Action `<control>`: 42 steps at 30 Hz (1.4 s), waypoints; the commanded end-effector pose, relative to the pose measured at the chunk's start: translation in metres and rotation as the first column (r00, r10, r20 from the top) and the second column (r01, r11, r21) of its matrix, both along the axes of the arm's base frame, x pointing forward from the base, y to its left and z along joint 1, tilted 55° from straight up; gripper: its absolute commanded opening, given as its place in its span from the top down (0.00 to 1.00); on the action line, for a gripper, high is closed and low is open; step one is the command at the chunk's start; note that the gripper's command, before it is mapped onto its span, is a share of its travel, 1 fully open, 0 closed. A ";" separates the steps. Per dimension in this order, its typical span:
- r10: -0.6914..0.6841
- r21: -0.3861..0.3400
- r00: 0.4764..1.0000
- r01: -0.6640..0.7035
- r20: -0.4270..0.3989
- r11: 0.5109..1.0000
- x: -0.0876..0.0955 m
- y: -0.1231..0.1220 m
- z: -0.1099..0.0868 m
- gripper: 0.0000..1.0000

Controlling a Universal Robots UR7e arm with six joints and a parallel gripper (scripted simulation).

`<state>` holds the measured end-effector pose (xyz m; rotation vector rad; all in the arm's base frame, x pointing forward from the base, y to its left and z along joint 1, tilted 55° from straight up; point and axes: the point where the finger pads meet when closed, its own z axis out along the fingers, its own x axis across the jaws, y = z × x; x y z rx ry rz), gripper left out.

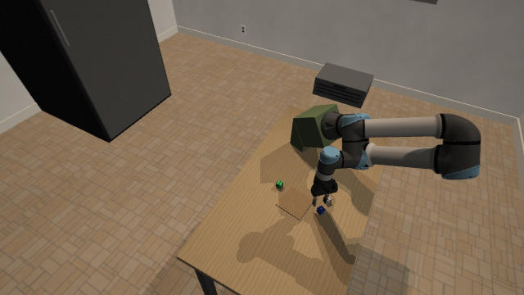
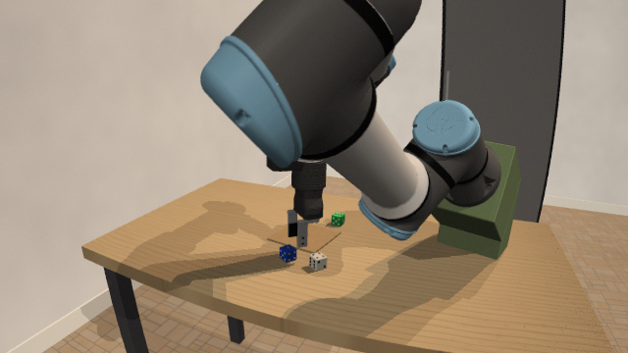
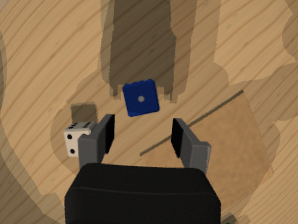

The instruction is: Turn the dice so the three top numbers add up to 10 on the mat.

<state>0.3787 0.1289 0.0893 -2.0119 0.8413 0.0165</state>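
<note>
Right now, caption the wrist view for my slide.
Open gripper hovering just short of the blue die, white die beside one finger.

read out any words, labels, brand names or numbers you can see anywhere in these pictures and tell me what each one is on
There are no printed words, labels, brands or numerals to read.
Blue die: top face shows "1", a single pip.
White die: pips visible, too small to count.
Green die: pips too small to count.
Blue joint cap: faint embossed mark, unreadable.
</note>
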 end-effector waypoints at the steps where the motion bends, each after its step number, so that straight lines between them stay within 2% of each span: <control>1: -0.001 -0.001 1.000 0.001 0.000 1.000 0.000 0.004 0.007 0.00; 42: -0.001 -0.001 1.000 0.001 0.000 1.000 0.000 0.006 0.010 0.00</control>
